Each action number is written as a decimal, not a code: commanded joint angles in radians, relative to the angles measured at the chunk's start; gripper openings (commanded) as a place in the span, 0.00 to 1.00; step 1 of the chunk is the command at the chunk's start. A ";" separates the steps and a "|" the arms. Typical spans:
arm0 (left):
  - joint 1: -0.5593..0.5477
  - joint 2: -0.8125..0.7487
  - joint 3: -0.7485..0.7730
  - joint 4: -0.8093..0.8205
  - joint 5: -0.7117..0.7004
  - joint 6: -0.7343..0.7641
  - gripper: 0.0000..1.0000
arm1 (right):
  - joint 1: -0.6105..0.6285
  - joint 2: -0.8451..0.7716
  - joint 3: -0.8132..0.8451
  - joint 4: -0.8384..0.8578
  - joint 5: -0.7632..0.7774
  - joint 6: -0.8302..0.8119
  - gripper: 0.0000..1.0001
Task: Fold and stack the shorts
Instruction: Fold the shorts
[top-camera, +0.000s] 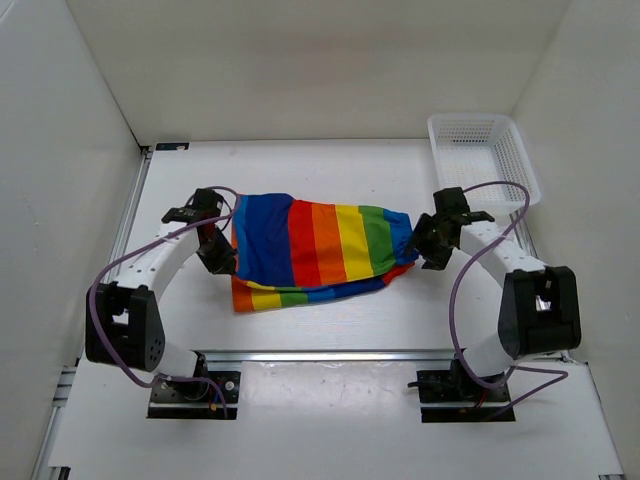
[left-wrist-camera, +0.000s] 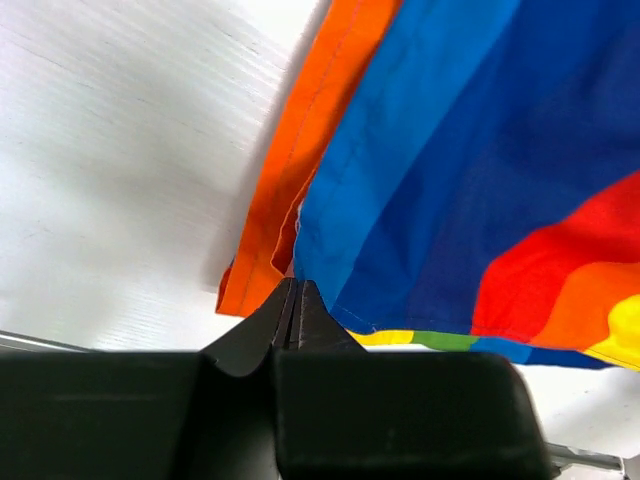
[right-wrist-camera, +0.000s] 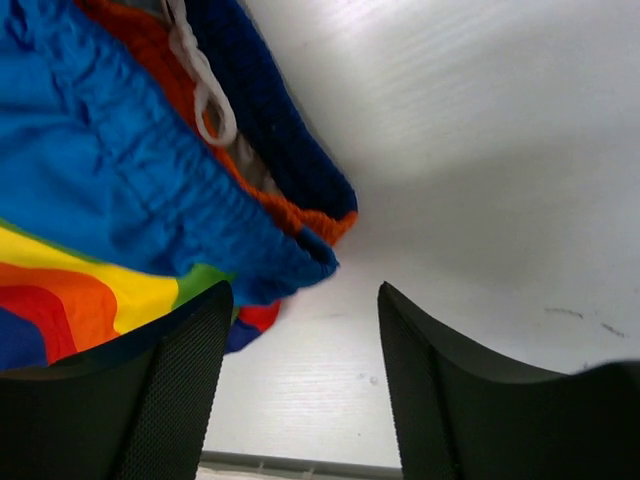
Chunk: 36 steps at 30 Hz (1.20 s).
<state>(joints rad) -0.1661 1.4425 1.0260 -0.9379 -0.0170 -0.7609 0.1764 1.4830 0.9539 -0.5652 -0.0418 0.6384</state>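
Note:
The rainbow-striped shorts (top-camera: 320, 245) lie folded on the white table between both arms, with a blue panel uppermost on the left. My left gripper (top-camera: 220, 258) is at their left edge. In the left wrist view its jaws (left-wrist-camera: 297, 285) are pressed together on the corner of the blue layer (left-wrist-camera: 450, 150), above an orange hem. My right gripper (top-camera: 432, 245) sits at the shorts' right end. In the right wrist view it (right-wrist-camera: 300, 290) stands open at the shorts' corner, with the end of the blue waistband (right-wrist-camera: 120, 170) reaching in between the fingertips.
A white plastic mesh basket (top-camera: 534, 180) stands at the back right corner, close behind the right arm. White walls enclose the table on the left, back and right. An aluminium rail (top-camera: 330, 354) runs along the near edge.

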 joint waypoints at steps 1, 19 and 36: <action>-0.013 -0.033 0.025 -0.022 -0.018 -0.006 0.10 | -0.005 0.043 0.055 0.054 -0.021 -0.026 0.64; -0.013 -0.064 0.330 -0.188 -0.057 0.031 0.10 | -0.005 0.042 0.278 -0.035 0.023 -0.068 0.00; -0.059 -0.390 -0.124 -0.159 0.136 -0.087 0.10 | -0.005 0.007 0.148 -0.027 0.042 -0.077 0.00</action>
<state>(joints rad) -0.2115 1.0470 1.0183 -1.1446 0.0528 -0.7933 0.1768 1.4792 1.1419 -0.6140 -0.0223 0.5743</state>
